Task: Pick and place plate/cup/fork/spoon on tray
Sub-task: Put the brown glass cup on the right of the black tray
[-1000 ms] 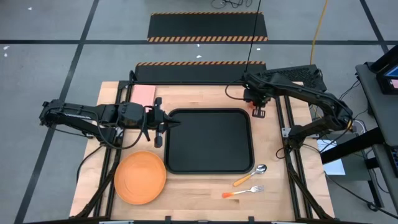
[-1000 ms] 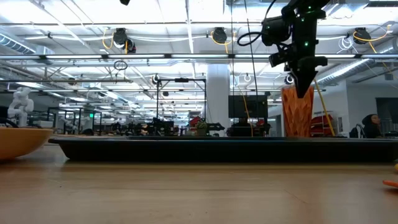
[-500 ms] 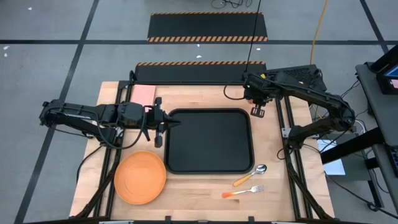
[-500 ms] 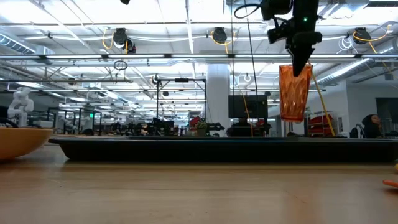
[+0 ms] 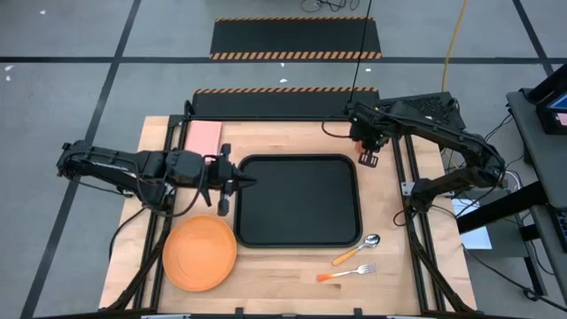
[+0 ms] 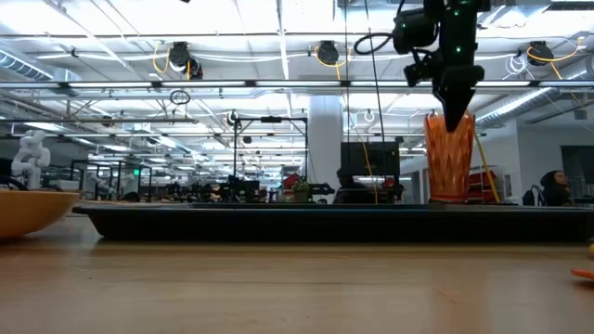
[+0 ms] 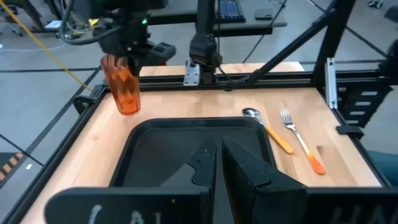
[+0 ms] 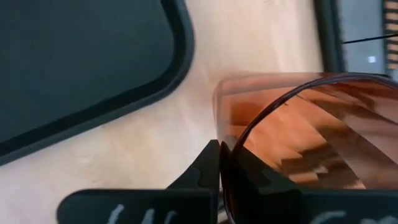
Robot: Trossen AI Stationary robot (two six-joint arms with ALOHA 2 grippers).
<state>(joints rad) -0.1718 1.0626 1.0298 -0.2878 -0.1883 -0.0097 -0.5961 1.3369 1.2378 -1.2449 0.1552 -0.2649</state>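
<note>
The right gripper point(image 6: 454, 119) has its fingers pinched on the rim of the cup point(image 6: 449, 158), one finger inside the mouth and one outside, as the right wrist view shows with the translucent wall running between the dark fingers point(image 8: 208, 163). The cup hangs upright just beyond the far right corner of the tray point(image 5: 299, 201), over bare wood; in the low view its base sits at about the level of the tray's rim, so I cannot tell whether it touches the table. It looks like a thin, faceted plastic tumbler: light, fairly stiff, smooth enough to slip, and top-held it could swing or tilt if moved fast. The rim pinch seems the sensible hold, since the body is wider than a shallow bite would take. The left gripper point(image 5: 237, 182) waits high at the tray's left edge, fingers drawn close together and holding nothing. The plate point(image 5: 199, 252) lies flat at the near left of the table; broad and shallow, it likely needs a grip on its raised edge. The spoon point(image 5: 356, 249) and the fork point(image 5: 345, 273) lie just off the tray's near right corner, thin and flat on the wood, best taken across their handles.
</note>
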